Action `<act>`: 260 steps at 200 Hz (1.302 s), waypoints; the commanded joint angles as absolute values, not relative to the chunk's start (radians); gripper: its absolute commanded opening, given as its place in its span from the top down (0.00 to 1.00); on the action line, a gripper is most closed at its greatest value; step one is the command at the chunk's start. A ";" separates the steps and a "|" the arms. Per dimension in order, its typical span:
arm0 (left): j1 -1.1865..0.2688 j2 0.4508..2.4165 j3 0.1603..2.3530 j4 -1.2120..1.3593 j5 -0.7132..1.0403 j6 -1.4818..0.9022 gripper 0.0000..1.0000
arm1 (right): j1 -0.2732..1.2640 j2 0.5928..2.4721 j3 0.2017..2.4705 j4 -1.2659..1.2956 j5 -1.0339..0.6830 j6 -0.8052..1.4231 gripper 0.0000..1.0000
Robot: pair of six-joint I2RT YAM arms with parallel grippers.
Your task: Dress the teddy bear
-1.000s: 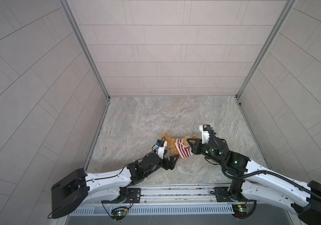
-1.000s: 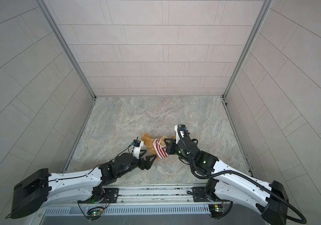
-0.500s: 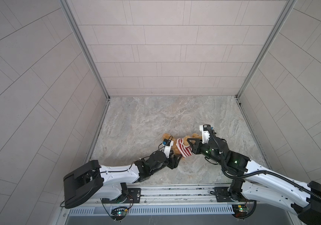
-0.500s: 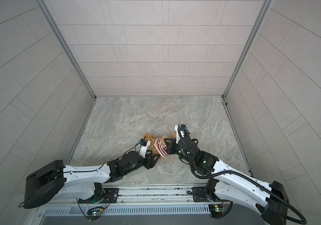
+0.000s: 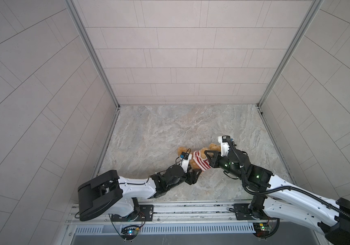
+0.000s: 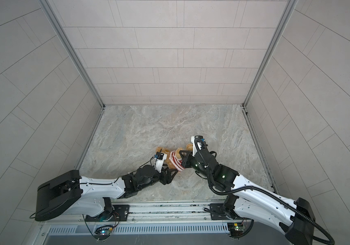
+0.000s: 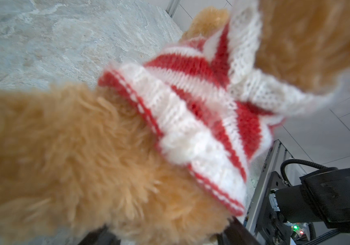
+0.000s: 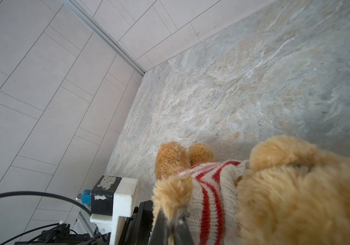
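Observation:
The golden-brown teddy bear [image 5: 182, 151] [image 6: 161, 151] lies on the stone floor between my two grippers. Its head [image 8: 297, 191] is toward the right arm and its legs [image 8: 170, 157] toward the left. A red-and-white striped sweater [image 5: 201, 162] [image 6: 175, 162] [image 7: 191, 118] is bunched round its chest. My left gripper [image 5: 194, 172] [image 6: 170, 172] [image 7: 165, 233] is closed round the bear's furry lower body, a dark finger on each side. My right gripper [image 5: 207, 156] [image 6: 181, 156] [image 8: 173, 216] is shut, pinching a paw [image 8: 172, 191].
Tiled walls [image 5: 191, 63] enclose the floor on three sides. A metal rail [image 5: 191, 209] with both arm bases runs along the front edge. The left wrist camera block [image 8: 114, 197] sits close beside the bear.
My left arm has reached right and forward, and its jaws have narrowed round the bear's lower body. The bear has shifted slightly right. The right gripper has stayed shut in place.

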State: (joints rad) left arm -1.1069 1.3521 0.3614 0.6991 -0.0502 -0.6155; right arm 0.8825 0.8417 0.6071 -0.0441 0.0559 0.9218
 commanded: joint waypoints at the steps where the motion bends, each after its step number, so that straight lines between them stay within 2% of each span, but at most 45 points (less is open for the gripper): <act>1: -1.111 1.365 0.391 0.745 -0.038 -0.613 0.44 | 0.879 0.810 0.589 -0.005 0.079 0.949 1.00; 17: -1.112 1.367 0.391 0.748 -0.031 -0.614 0.56 | 0.879 0.804 0.583 -0.008 0.085 0.950 1.00; 81: -1.111 1.340 0.361 0.744 -0.040 -0.625 0.84 | 0.873 0.794 0.574 -0.014 0.089 0.950 1.00; 144: -1.118 1.195 0.325 0.649 0.053 -0.669 0.96 | 0.839 0.782 0.574 -0.062 0.105 0.897 1.00; 195: -1.095 0.992 0.435 0.192 0.171 -0.673 1.00 | 0.770 0.819 0.593 -0.129 0.070 0.781 1.00; 222: -1.014 1.002 0.438 0.150 0.259 -0.686 1.00 | 0.754 0.863 0.613 -0.145 -0.007 0.720 0.79; 245: -0.949 1.015 0.417 0.187 0.300 -0.693 1.00 | 0.753 0.824 0.637 -0.217 -0.013 0.681 0.61; 260: -0.918 1.025 0.411 0.192 0.311 -0.679 1.00 | 0.752 0.772 0.634 -0.292 0.005 0.662 0.44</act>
State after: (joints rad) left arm -0.9623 1.0222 0.4183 0.1802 0.2543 -0.6884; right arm 0.7551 0.8482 0.5957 -0.1810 -0.0044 0.7174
